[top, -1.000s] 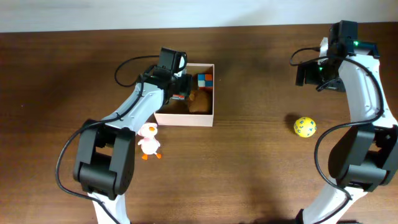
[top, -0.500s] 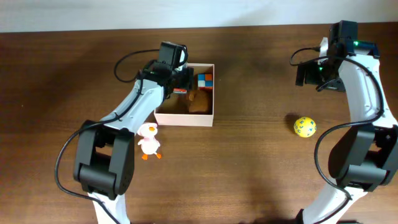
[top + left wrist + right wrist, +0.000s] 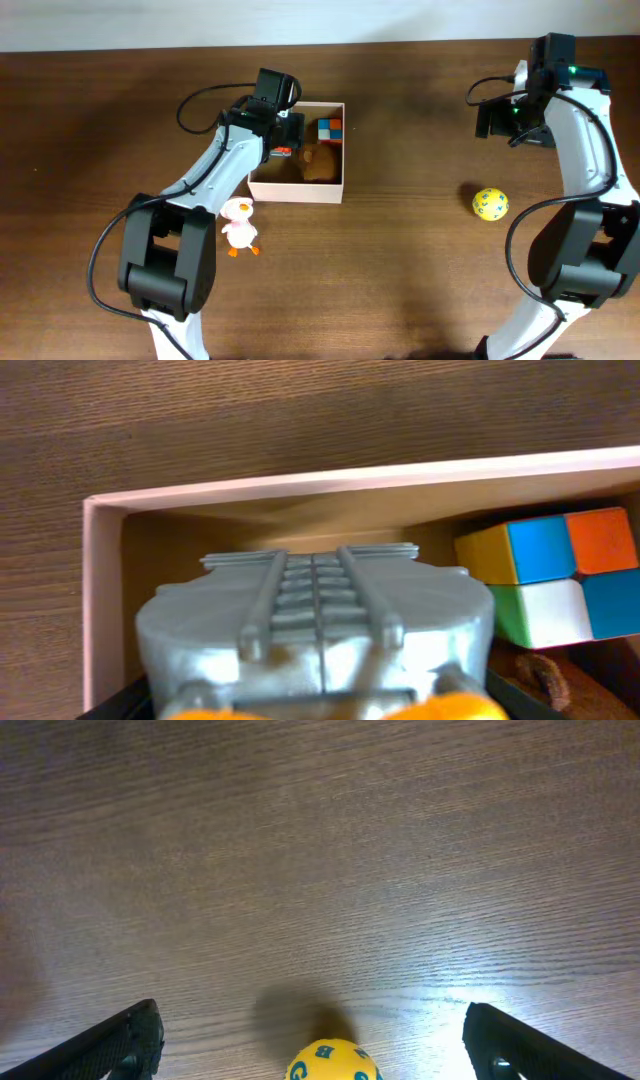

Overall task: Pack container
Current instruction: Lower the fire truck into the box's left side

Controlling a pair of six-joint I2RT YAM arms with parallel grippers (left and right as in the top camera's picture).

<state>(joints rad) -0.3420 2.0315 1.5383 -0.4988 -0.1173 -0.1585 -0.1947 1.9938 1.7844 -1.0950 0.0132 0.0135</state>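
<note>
Well, the left gripper (image 3: 284, 145) hangs over the container (image 3: 295, 190), a grey ridged toy (image 3: 315, 620) right under it; its grip I cannot tell. The right gripper (image 3: 315, 1025) gapes wide, a yellow ball (image 3: 333, 1063) on the table (image 3: 320, 840) below.

The worktop (image 3: 400, 250) is dark brown wood with fine grain running along its length. Beyond its far edge a pale strip (image 3: 200, 20) crosses the top of the overhead view. The right wrist view catches a bright patch (image 3: 470, 1005) of reflected light on the wood.
</note>
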